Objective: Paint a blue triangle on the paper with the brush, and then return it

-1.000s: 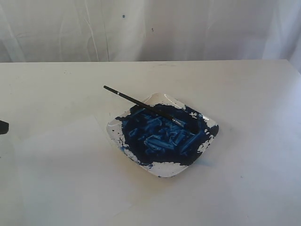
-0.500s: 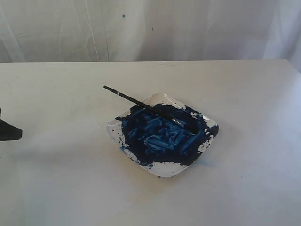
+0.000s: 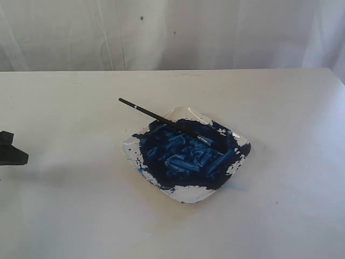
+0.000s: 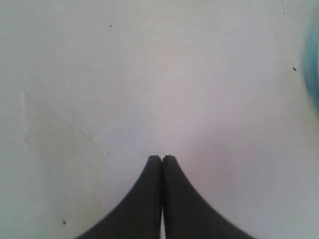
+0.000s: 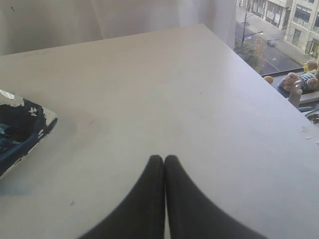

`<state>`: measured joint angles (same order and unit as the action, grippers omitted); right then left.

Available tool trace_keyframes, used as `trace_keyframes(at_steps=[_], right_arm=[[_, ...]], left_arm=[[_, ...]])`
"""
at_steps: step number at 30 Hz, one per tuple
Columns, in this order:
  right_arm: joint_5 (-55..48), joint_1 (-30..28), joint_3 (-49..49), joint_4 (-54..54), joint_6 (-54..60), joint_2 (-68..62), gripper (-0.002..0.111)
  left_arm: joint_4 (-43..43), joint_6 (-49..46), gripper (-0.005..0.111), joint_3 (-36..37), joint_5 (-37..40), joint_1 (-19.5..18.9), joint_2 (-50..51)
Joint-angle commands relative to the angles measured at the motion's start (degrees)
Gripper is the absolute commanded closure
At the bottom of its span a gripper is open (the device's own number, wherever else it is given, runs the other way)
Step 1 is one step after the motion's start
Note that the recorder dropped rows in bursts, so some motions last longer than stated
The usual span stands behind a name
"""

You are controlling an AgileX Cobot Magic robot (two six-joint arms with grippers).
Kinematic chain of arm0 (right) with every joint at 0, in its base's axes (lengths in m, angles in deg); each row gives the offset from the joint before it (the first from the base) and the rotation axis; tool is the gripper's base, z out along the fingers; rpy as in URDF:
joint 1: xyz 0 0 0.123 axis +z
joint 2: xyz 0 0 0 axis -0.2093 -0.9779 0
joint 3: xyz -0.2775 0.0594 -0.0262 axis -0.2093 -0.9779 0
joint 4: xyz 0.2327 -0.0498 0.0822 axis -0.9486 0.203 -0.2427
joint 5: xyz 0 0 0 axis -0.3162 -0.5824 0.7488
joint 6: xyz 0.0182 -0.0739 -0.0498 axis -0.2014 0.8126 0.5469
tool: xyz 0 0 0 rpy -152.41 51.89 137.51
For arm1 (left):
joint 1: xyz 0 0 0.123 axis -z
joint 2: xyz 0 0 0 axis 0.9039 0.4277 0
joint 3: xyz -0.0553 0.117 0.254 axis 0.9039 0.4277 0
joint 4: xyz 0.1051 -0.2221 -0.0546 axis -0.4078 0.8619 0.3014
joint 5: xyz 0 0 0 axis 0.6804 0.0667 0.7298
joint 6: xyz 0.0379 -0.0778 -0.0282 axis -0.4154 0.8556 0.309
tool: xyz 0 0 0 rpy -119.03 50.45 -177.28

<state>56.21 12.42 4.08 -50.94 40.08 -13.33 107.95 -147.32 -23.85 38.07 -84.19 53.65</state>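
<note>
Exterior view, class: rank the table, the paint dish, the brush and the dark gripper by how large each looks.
1. Table
2. Paint dish
3. Brush: nearly as long as the dish, far thinner.
Unranked: Left gripper, cut off by the frame edge, so its full size is unknown.

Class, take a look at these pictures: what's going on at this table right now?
Nothing is being held. The brush lies across the dish of blue paint, its tip in the paint and its handle sticking out over the rim. The left hand is shut and empty over the white table, away from the dish. The right hand is also shut and empty.
</note>
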Motion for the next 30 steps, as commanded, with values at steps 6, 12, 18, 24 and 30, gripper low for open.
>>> trace_keyframes(at_steps=[6,12,18,24,30], right_arm=[[0.9,-0.3,-0.1,0.1,0.0,0.3,0.108],[0.9,-0.3,-0.1,0.1,0.0,0.3,0.108],[0.9,-0.3,-0.1,0.1,0.0,0.3,0.108],[0.9,-0.3,-0.1,0.1,0.0,0.3,0.108],[0.9,-0.3,-0.1,0.1,0.0,0.3,0.108]], left_arm=[[0.0,0.1,0.107,-0.2,-1.6,0.3,-0.2],[0.2,0.1,0.107,-0.2,-2.6,0.3,-0.2],[0.2,1.5,0.107,-0.2,-3.1,0.3,-0.1],[-2.8,1.8,0.107,-0.2,-8.0,5.9,-0.1],[-6.8,7.2,0.107,-0.2,-11.3,7.0,-0.1]])
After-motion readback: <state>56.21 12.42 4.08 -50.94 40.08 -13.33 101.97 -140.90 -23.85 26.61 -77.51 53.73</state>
